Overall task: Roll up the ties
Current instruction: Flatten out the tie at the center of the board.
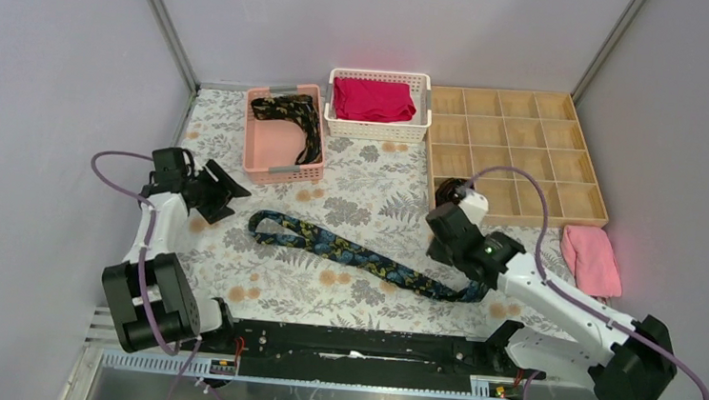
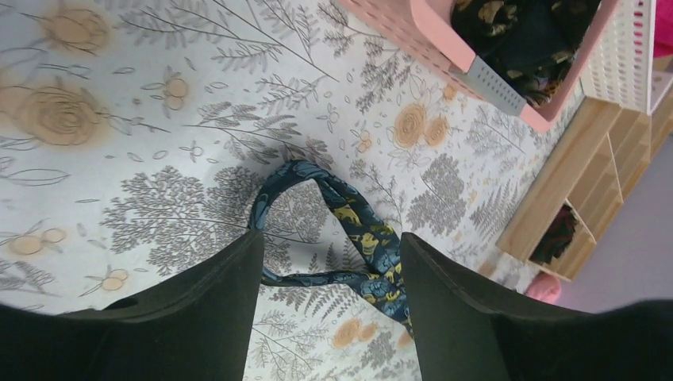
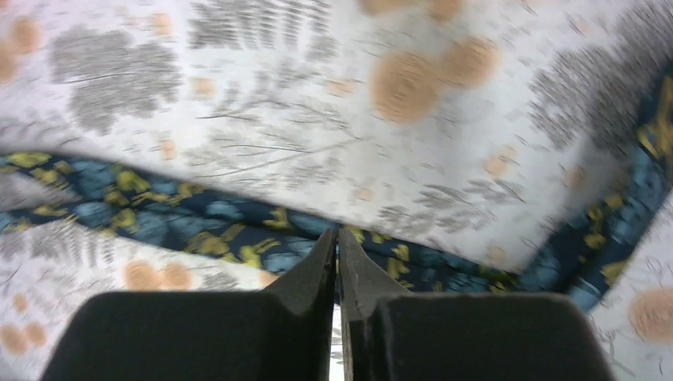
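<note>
A dark tie (image 1: 356, 255) with a blue and gold floral pattern lies flat across the middle of the table. Its left end is doubled back into a loop (image 2: 298, 171). My left gripper (image 1: 227, 195) hovers left of that loop, open and holding nothing; in its wrist view the left gripper (image 2: 329, 246) has the tie (image 2: 357, 222) on the cloth beyond its fingers. My right gripper (image 3: 336, 238) hangs over the tie's right part (image 3: 198, 226), its jaws together with nothing seen between them. A second tie (image 1: 290, 116) lies bunched in the pink basket (image 1: 268, 155). A small dark coil (image 2: 559, 234) sits in a wooden compartment.
A white basket (image 1: 375, 130) holding a folded red cloth (image 1: 373, 99) stands at the back. A wooden tray with several compartments (image 1: 527, 147) fills the back right. A pink towel (image 1: 592, 259) lies at the right edge. A floral cloth (image 1: 371, 187) covers the table.
</note>
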{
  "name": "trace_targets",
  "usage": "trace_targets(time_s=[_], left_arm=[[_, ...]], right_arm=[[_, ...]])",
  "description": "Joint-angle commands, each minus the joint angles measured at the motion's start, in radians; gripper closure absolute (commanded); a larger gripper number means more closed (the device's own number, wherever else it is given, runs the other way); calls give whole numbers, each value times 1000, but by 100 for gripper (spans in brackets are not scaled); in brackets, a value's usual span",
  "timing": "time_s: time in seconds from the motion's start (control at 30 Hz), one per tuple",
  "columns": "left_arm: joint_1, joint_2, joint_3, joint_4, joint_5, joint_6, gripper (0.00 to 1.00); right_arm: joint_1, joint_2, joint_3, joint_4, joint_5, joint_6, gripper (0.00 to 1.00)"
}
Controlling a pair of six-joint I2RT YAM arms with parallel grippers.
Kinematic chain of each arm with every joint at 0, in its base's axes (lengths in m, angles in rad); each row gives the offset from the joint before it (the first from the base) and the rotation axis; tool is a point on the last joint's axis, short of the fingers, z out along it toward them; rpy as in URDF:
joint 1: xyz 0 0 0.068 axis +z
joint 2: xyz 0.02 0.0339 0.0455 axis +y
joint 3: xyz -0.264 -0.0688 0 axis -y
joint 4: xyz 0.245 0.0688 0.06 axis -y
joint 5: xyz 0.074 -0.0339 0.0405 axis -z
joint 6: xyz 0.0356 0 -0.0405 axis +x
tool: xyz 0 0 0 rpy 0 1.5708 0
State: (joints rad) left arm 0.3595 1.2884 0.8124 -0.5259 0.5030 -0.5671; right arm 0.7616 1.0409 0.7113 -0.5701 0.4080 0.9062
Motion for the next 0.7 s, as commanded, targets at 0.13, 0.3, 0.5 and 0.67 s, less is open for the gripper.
trace_targets(time_s=[0.13,0.3,0.5,0.67], left_arm=[[-85,-150,7,-65,-289,66,30],[-167,-59,69,-127,-375,78,37],[-242,101,86,-143,-414,57,56],[-321,127,98,-166,-535,6,46]], right_arm=[[87,180,265,97,7,-264,86],[87,189,280,134,24,-268,86],[87,175,261,166,22,-287,86],[87,169,246,191,0,-297,86]])
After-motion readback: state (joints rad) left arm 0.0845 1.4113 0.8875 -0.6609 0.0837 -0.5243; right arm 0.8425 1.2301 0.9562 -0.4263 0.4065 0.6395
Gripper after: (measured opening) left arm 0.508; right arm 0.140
